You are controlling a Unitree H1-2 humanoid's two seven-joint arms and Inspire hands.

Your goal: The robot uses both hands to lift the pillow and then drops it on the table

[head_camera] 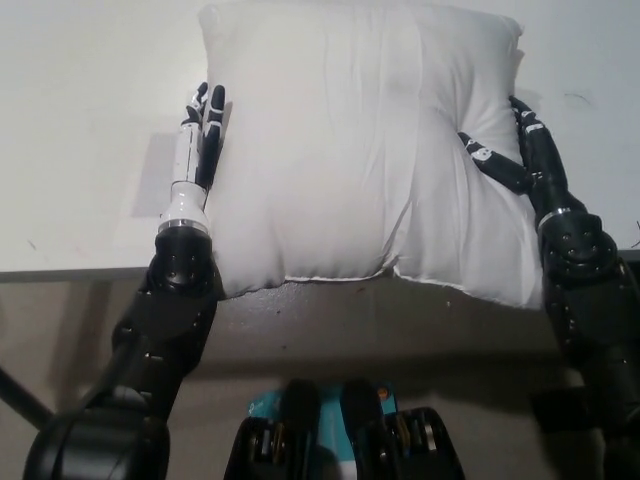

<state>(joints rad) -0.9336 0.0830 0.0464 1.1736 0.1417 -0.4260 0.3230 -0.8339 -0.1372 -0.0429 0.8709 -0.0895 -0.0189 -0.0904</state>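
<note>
A large white pillow (360,150) lies on the white table (80,120), its front edge hanging over the table's front edge. My white left hand (200,135) presses flat against the pillow's left side with its fingers straight. On the right side my black right hand (515,150) pushes into the pillow, thumb lying on the top face and denting it. The pillow is squeezed narrower between the two hands and still rests on the table.
The table's front edge (70,270) runs across the picture below the hands, with grey floor beneath it. Bare tabletop stretches left of the pillow and in a narrower strip to its right.
</note>
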